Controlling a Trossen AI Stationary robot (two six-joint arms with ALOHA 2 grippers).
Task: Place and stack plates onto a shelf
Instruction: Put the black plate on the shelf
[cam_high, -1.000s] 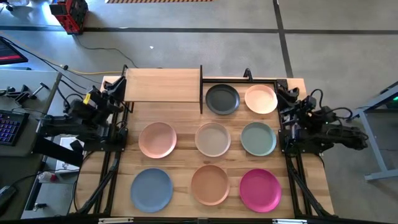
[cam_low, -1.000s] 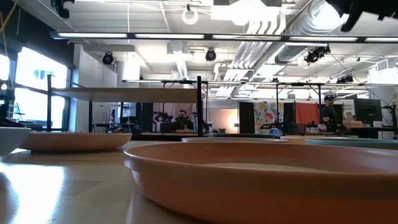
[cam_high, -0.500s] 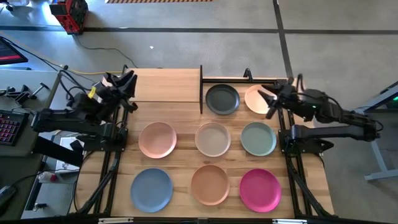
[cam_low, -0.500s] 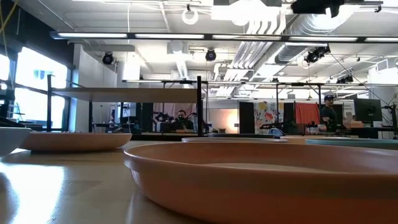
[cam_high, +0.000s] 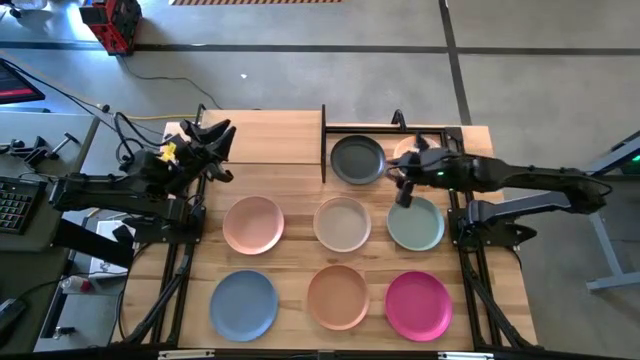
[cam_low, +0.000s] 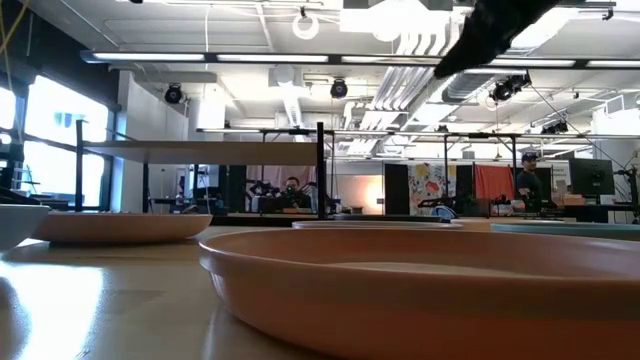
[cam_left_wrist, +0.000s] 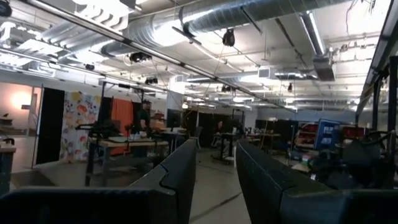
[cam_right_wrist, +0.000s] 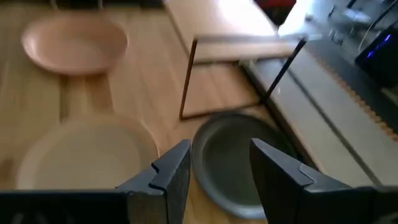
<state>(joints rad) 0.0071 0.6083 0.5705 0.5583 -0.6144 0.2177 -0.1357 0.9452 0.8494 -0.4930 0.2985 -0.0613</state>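
Eight plates lie flat on the wooden tabletop: dark grey (cam_high: 357, 159), cream (cam_high: 405, 148) partly under my right arm, pink (cam_high: 253, 224), beige (cam_high: 343, 223), sage green (cam_high: 416, 224), blue (cam_high: 244, 304), peach-orange (cam_high: 338, 296) and magenta (cam_high: 419, 305). The shelf (cam_high: 262, 137) stands at the far left on thin black posts. My right gripper (cam_high: 397, 182) hovers open, slanting down, between the dark grey plate (cam_right_wrist: 239, 162) and the sage green one. My left gripper (cam_high: 215, 140) is open at the shelf's left end, pointing slightly upward into the room (cam_left_wrist: 214, 174).
A black post (cam_high: 324, 143) at the shelf's right end stands beside the dark grey plate. Black frame rails (cam_high: 175, 270) run along both side edges of the table. In the low view the peach-orange plate (cam_low: 420, 290) fills the foreground, with my right arm (cam_low: 490, 30) above.
My right gripper has swung from the table's right edge toward the left, over the cream plate, and has tipped from pointing up to slanting down. My left gripper has moved toward the shelf's left end and has rolled a little.
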